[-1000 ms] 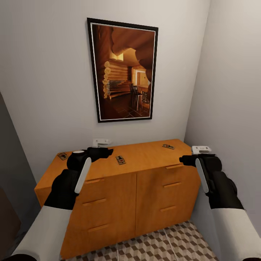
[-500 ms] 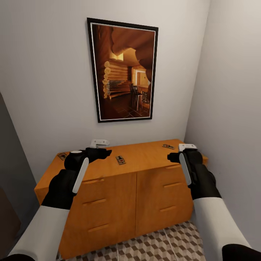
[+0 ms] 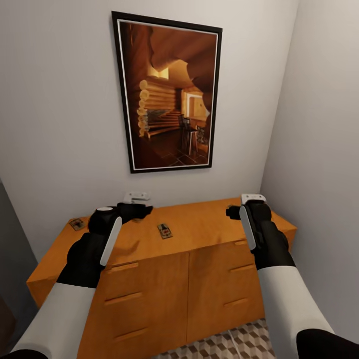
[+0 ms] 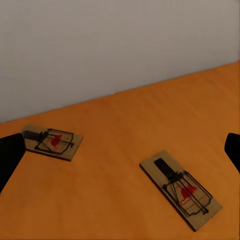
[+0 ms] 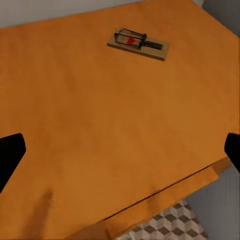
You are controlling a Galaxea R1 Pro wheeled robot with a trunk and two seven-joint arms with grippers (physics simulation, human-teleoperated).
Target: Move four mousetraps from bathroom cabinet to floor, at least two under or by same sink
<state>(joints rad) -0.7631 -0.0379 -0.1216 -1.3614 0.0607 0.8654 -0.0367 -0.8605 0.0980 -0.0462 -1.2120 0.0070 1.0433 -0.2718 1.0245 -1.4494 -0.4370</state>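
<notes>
The orange-brown cabinet (image 3: 149, 279) stands against the wall below me. On its flat top lie small tan mousetraps: one near the middle (image 3: 164, 231) and one at the left end (image 3: 76, 224). In the left wrist view two mousetraps (image 4: 52, 142) (image 4: 181, 189) lie flat under my open left gripper (image 4: 120, 155). My left gripper (image 3: 142, 209) hovers over the top's back left. In the right wrist view another mousetrap (image 5: 138, 44) lies beyond my open right gripper (image 5: 120, 155). My right gripper (image 3: 230, 212) hangs over the cabinet's right part, empty. The cube-patterned bathroom floor (image 3: 234, 339) shows in front of the cabinet.
A large framed picture (image 3: 167, 94) hangs on the wall above the cabinet. Grey walls close in at the back and at the right (image 3: 324, 149). The cabinet's right front corner (image 5: 215, 170) overhangs the tiled floor (image 5: 170, 225).
The camera has moved closer to the cabinet, so the whole view shifted. My right arm has swung left, from beside the cabinet's right end to over its top. Nothing was grasped.
</notes>
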